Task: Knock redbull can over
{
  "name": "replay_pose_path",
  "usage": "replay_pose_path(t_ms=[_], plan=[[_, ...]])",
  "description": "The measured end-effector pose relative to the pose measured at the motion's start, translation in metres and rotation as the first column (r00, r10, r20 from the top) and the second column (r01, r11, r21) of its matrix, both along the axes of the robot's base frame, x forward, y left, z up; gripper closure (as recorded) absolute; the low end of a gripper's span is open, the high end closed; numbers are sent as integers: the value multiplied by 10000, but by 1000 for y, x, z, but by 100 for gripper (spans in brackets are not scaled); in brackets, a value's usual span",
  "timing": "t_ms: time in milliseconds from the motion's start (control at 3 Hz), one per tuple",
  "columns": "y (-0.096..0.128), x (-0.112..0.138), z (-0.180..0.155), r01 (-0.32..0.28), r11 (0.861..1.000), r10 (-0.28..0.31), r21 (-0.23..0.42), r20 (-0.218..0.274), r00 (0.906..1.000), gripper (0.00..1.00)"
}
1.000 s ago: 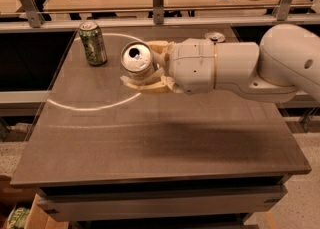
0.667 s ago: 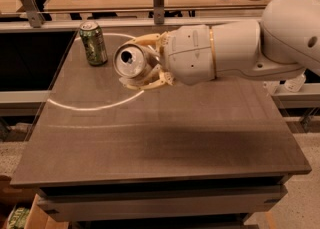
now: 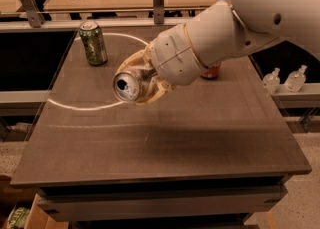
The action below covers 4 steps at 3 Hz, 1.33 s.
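The redbull can (image 3: 128,87) is a slim silver can held tilted with its silver top facing the camera. It sits between the tan fingers (image 3: 150,94) of my gripper (image 3: 142,82), left of the table's middle. The can does not touch the table (image 3: 165,143). The white arm reaches in from the upper right and hides most of the can's body.
A green can (image 3: 93,43) stands upright at the table's back left. A red can (image 3: 211,72) stands mostly hidden behind the arm. Two small clear bottles (image 3: 285,79) sit on a ledge to the right. A railing and a cluttered wooden table lie behind.
The gripper and the silver can have tilted and sunk a little. The red can now shows behind the arm. The green can has not moved.
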<state>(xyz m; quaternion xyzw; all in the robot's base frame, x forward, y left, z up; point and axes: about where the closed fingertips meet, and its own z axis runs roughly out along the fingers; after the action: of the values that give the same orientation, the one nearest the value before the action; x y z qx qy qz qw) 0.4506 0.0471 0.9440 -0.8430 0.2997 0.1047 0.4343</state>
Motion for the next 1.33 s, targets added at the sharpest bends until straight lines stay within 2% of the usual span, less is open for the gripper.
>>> replay_pose_path(t_ms=[333, 667, 1000, 1333], plan=[[-5, -1, -35, -32, 9794, 136, -2019, 500, 9987, 100], [-15, 3, -62, 76, 9312, 350, -3645, 1100, 9933, 100], [-24, 9, -78, 8, 8798, 738, -4753, 1381, 9877, 100], [-28, 12, -91, -386, 8356, 1193, -5479, 1124, 9865, 100]])
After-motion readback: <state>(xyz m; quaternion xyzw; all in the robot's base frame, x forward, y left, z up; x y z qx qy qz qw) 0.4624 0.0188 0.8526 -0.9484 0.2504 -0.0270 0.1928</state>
